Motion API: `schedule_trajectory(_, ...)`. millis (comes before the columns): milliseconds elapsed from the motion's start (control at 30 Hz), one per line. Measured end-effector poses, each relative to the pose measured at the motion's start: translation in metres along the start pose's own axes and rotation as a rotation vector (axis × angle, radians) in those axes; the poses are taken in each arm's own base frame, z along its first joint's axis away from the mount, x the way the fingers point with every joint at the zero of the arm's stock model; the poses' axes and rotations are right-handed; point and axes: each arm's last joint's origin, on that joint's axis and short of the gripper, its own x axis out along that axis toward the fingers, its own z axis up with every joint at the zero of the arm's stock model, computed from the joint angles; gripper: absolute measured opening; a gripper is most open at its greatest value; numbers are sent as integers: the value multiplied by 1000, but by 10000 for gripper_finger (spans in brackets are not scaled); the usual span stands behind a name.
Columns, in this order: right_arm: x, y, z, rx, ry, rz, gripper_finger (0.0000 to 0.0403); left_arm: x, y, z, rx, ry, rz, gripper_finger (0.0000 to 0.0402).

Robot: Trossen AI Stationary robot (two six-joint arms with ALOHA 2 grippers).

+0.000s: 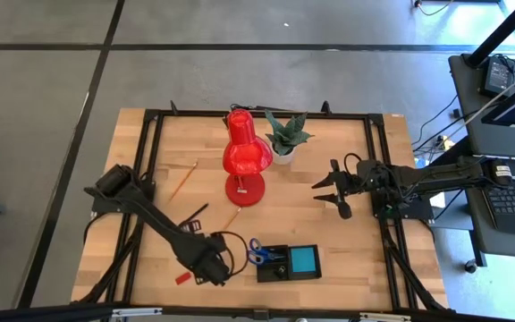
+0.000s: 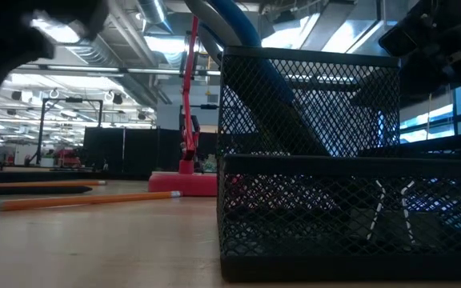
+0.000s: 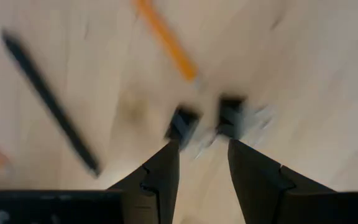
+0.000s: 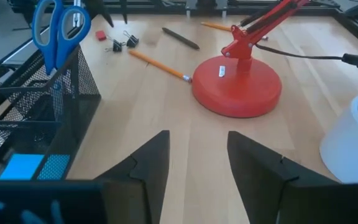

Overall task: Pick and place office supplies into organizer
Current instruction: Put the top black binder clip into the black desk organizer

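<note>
From above, the left gripper (image 1: 213, 266) sits low near the front edge of the table (image 1: 347, 188), just left of the organizer (image 1: 288, 263). Blue scissors (image 1: 256, 252) stand at the organizer's left end and a blue note pad (image 1: 305, 259) lies in its right part. A small red block (image 1: 182, 277) lies left of the left gripper. A pencil (image 1: 182, 181) lies farther back on the left, another pencil (image 1: 232, 217) sits just in front of the red lamp (image 1: 245, 154), and a potted plant (image 1: 284, 137) stands beside the lamp. The right gripper (image 1: 331, 190) waits right of the lamp, fingers spread.

At table height, the mesh organizer (image 2: 350, 160) fills the right side, with a pencil (image 2: 78, 200) and a dark pen (image 2: 30, 190) lying on the wood at left.

The left wrist shows its fingers (image 3: 160, 174) partly open with nothing between them, pointing at two small black clips (image 3: 207, 118) just beyond the tips; a pencil (image 3: 166, 40) and a pen (image 3: 48, 102) lie nearby.

The right wrist shows its own fingers (image 4: 148, 162) apart and empty, the scissors (image 4: 58, 31) upright in the organizer (image 4: 36, 106), and the lamp base (image 4: 236, 86) ahead.
</note>
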Motion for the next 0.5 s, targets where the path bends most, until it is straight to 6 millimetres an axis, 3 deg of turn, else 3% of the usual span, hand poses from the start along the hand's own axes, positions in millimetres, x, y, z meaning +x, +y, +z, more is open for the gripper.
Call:
schedule_trajectory(167,0,0,0,0,0,0,165,2,1,-9,-37,60,53,132)
schedule_trajectory(500,0,0,0,1,0,-1,165,3,-8,-21,35,-26,90,132)
